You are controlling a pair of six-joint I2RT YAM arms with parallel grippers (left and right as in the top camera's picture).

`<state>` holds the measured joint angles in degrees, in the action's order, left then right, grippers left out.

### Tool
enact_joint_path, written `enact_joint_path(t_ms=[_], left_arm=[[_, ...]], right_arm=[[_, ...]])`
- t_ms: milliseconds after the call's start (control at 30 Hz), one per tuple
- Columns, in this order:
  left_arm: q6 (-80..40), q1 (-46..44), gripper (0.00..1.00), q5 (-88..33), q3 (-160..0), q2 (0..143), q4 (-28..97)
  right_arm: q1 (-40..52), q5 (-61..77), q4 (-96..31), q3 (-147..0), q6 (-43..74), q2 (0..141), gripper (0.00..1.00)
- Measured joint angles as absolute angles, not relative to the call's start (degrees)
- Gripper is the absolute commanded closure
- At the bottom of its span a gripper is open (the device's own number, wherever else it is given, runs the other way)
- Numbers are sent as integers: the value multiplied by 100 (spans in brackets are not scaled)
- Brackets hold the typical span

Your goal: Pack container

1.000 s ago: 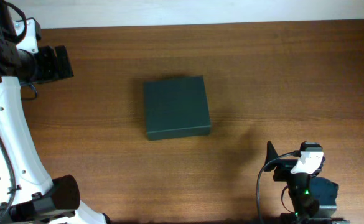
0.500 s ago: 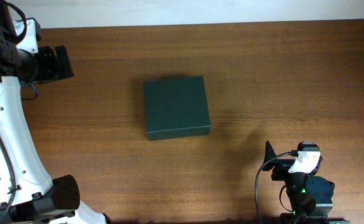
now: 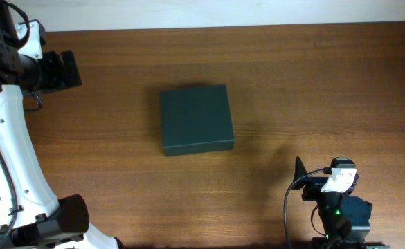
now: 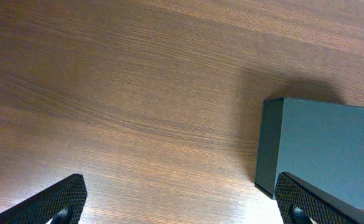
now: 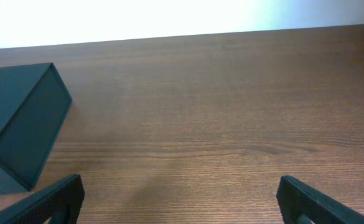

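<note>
The container (image 3: 196,119) is a dark green-black box with its lid shut, flat on the wooden table near the middle. It shows at the right of the left wrist view (image 4: 322,149) and at the left of the right wrist view (image 5: 18,121). My left gripper (image 3: 67,69) is at the far left of the table, open and empty, well left of the box; its fingertips frame bare wood in the left wrist view (image 4: 185,202). My right gripper (image 3: 300,173) is at the front right, open and empty, in the right wrist view (image 5: 182,202).
The wooden table (image 3: 313,83) ends at a pale back edge along the top of the overhead view. The left arm's white links (image 3: 8,159) run down the left side. The right arm's base (image 3: 340,214) sits at the front right edge.
The right arm has barely moved. The box and the left arm have not moved.
</note>
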<state>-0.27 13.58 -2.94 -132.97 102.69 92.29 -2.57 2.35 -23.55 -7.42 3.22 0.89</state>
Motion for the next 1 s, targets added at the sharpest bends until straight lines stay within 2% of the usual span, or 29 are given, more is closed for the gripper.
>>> enact_joint_path(t_ms=[600,833,1000], left_arm=[[-27,1330,1,-294,-13273,10186,9220],[-27,635,1,-283,-12293,8534,9157],[-25,272,1,-250,-11032,6805,8228]], right_arm=[[-257,235,-2357,-742,322,89,1],[-257,233,-2355,-742,320,89,1],[-257,233,-2355,-742,320,89,1]])
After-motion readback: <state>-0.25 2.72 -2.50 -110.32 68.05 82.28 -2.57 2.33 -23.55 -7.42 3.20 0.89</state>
